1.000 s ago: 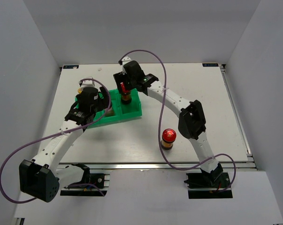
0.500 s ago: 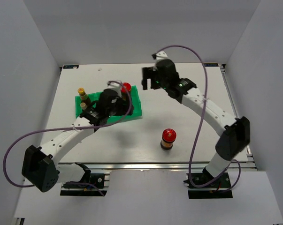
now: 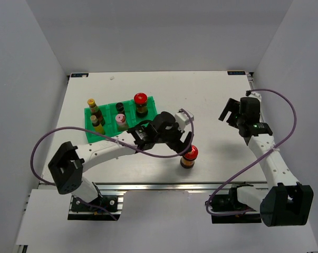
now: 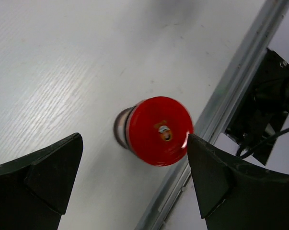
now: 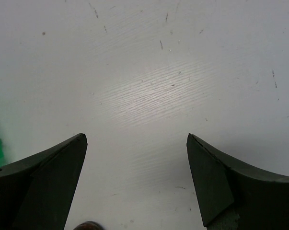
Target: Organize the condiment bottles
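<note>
At the left, the green tray (image 3: 153, 125) holds two yellow-capped bottles (image 3: 91, 103) in its left part, a dark grey-capped bottle (image 3: 119, 107) and a pink-capped bottle (image 3: 120, 120) in the middle, and a red-lidded jar (image 3: 141, 100) at its right end. Right of the tray, the second red-lidded jar (image 4: 158, 130) stands upright on the table (image 3: 211, 95) near its front edge. The left gripper (image 4: 133, 143) hangs above this jar, spread wide and holding nothing. Well to the right, the right gripper (image 5: 137, 139) is also wide apart and empty over bare table.
</note>
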Controlling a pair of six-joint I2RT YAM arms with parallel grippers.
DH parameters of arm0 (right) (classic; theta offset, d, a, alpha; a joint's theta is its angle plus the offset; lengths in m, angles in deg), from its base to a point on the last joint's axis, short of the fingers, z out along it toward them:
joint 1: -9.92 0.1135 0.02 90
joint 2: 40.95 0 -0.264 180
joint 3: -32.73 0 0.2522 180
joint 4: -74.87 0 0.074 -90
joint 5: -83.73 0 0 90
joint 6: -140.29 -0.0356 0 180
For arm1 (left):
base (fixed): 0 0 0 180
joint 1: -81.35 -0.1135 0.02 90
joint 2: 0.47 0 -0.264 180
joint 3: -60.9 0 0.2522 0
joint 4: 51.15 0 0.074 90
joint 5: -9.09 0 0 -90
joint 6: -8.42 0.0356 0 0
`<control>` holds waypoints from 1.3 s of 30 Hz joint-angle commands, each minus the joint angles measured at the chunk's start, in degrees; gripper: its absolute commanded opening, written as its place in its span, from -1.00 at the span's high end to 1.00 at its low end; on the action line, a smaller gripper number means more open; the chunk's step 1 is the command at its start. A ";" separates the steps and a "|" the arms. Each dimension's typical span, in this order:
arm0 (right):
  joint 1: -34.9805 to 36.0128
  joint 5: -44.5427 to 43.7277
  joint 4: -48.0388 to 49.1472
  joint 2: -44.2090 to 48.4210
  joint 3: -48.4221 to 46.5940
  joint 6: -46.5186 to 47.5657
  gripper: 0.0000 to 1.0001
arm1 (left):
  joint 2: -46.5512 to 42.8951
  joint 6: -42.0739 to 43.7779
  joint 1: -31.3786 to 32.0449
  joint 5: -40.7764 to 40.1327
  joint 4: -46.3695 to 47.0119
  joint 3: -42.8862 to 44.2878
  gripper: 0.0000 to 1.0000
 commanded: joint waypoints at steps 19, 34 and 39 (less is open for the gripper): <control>-2.66 10.06 5.00 -0.77 0.93 1.05 -0.79 | 10.38 4.21 8.70 -9.02 -6.28 9.32 -0.55; -2.92 10.32 4.83 0.02 1.19 1.23 -0.79 | 1.34 1.66 3.89 -24.22 -7.86 8.62 0.23; -3.01 10.41 4.91 0.64 1.37 1.32 -0.79 | -2.97 -1.15 -4.47 -25.36 -7.42 7.12 0.23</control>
